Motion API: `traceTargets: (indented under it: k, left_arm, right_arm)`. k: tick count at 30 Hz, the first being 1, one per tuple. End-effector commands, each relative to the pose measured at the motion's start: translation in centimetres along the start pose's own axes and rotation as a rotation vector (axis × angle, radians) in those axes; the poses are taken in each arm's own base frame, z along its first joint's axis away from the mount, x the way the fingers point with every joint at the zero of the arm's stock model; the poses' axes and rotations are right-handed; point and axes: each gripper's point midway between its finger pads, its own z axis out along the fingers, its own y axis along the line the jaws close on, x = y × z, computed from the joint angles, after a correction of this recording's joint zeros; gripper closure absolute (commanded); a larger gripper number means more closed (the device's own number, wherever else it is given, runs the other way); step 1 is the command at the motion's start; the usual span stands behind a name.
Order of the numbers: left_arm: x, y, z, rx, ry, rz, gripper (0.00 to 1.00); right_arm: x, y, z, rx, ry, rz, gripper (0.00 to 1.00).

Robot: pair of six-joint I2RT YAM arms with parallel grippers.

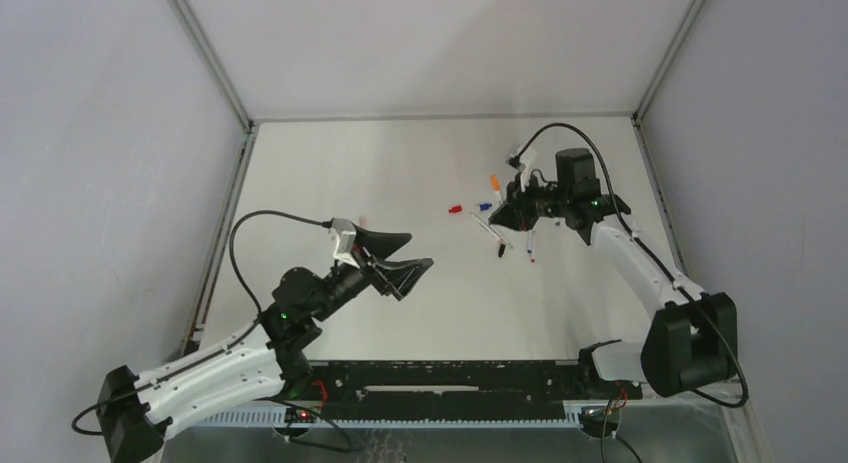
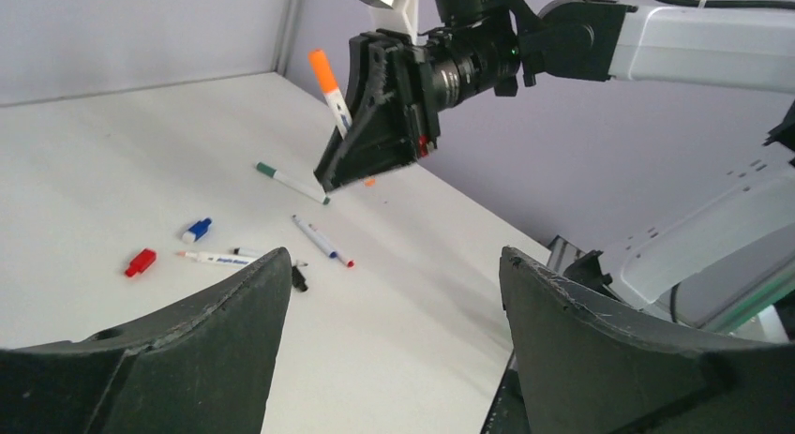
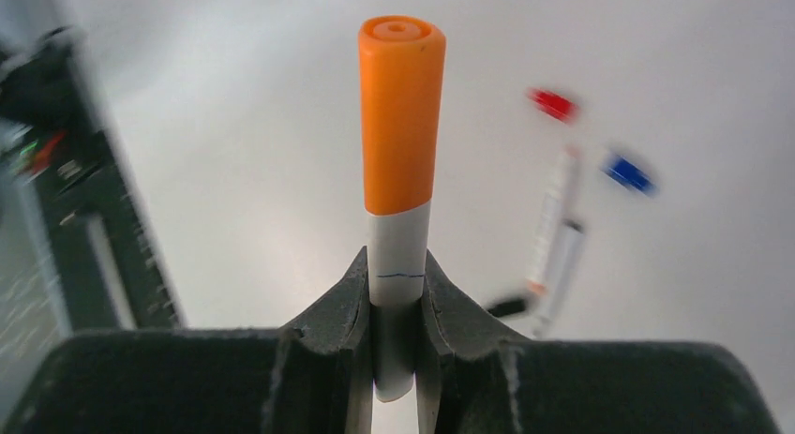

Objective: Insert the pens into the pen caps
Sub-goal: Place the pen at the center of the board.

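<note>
One pen [image 3: 397,242], orange cap [image 3: 401,115] on, pinched between jaws of the right gripper [image 3: 397,279]; left gripper [image 2: 394,261] gapes wide, empty; risk: pinch sits near barrel's end, pen may pivot or slip.

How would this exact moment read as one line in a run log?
left gripper: open, empty | right gripper: shut on orange-capped pen | red cap, blue cap: loose on table

Orange-capped pen [image 3: 399,200] vert., red cap [image 2: 141,262] loose
</note>
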Motion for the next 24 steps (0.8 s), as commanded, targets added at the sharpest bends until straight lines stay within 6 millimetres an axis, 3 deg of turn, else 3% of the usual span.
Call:
traceTargets:
  k: [1, 5, 10, 18, 24]
  left_arm:
    - [0.1, 1.8, -0.6, -0.069, -0.054, 0.026, 0.15]
    - [0.5, 2.7, -1.3, -0.104, -0.076, 0.012, 0.13]
    - [1.3, 3.2, -1.9, -0.118, -0.086, -0.011, 0.12]
    - [2.2, 3.4, -2.1, -0.113, -0.080, -0.029, 0.12]
    - [2.4, 3.3, -2.0, -0.103, -0.081, -0.038, 0.12]
  right_arm:
    - [0.4, -9.7, -1.7, 0.478, -0.014, 0.173, 1.00]
    - [2.1, -13.7, -3.1, 0.637, 0.000, 0.256, 1.00]
    - [5.1, -16.6, -4.1, 0.687, 0.058, 0.372, 0.99]
    - [9.5, -20.1, -5.0, 0.768, 0.203, 0.453, 0.98]
    - [11.6, -21.8, -4.8, 0.803, 0.302, 0.463, 0.96]
